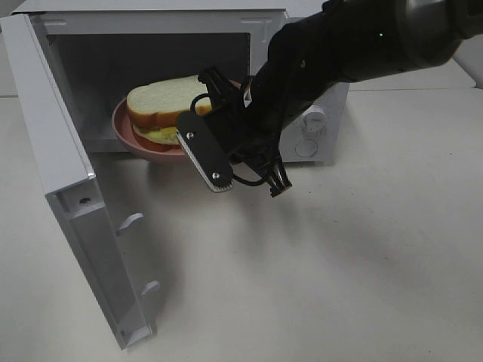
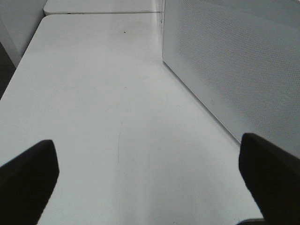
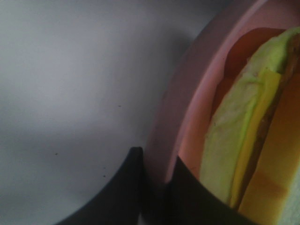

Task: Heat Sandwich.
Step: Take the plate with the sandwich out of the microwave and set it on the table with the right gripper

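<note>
**Gripping plate rim, sandwich at the microwave mouth**

- The right hand (image 3: 157, 155) is clamped on the rim of the pink plate (image 1: 123, 127), one finger on each side of the lip. The rim is the only contact; the hand isn't touching food.
- The sandwich (image 1: 161, 104) sits on that plate just beyond the fingertips, partly inside the open microwave (image 1: 151, 21). I can't tell whether the plate rests on the cavity floor or hangs from the grip.
- The door (image 1: 68, 204) is swung wide, off to the far side of the plate from the right hand.
- The left hand (image 2: 150, 180) is spread open and empty over the surface (image 1: 339, 264), beside the oven's outer wall and well away from the plate.

Handling, as I judge it:
- The bread looks thick, soft and light, so squeezing it would crush it.
- The filling (image 3: 239, 140) looks loose, and nothing pins the top slice, so tilting could shed both.
- The plate looks rigid and smooth. The rim is the right place to hold, but a one-edge pinch puts the load out in front of the fingers, so it can sag or twist.
- Keep it level and move slowly, then let go only once the plate is fully supported.
</note>
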